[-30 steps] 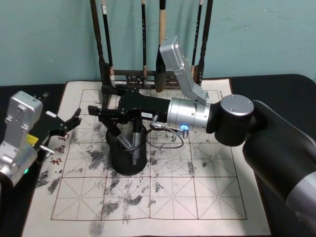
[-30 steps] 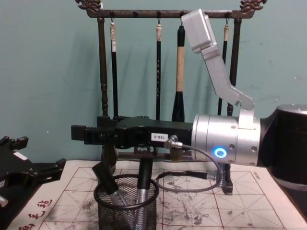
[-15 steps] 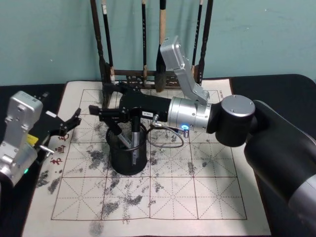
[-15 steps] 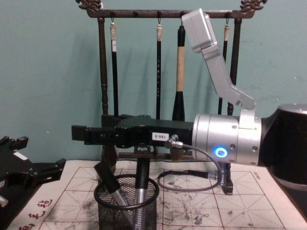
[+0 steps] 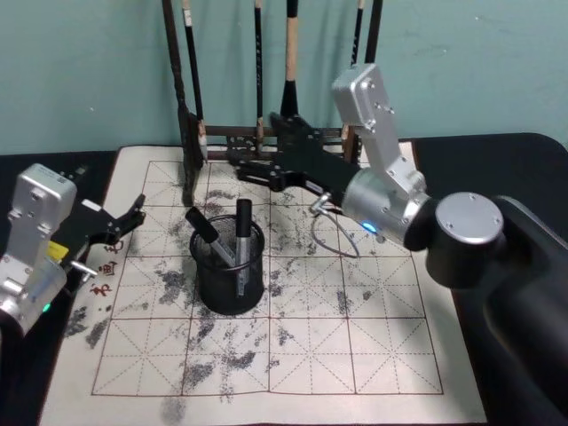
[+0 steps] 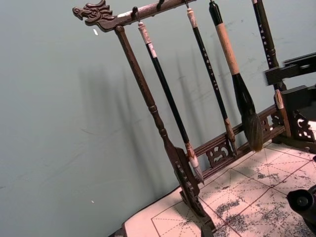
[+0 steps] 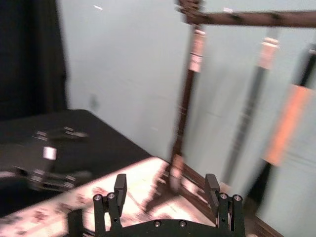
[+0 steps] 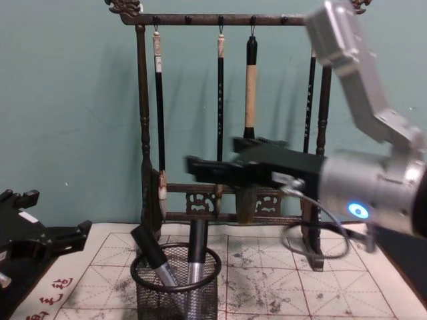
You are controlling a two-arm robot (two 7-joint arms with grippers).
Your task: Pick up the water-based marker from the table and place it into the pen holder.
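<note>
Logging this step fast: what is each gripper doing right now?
Left gripper: open, empty, at the mat's left edge.
Right gripper: open, empty, behind the pen holder.

Little could be read. Red brush-written characters stood on the practice mat (image 5: 266, 355) — along its edge left of the pen holder (image 5: 229, 271), by the left gripper (image 5: 133, 216) — but they were too small to make out. Pale labels on the brushes (image 8: 159, 60) hanging from the wooden rack (image 8: 141, 120) behind the holder were illegible as well.
</note>
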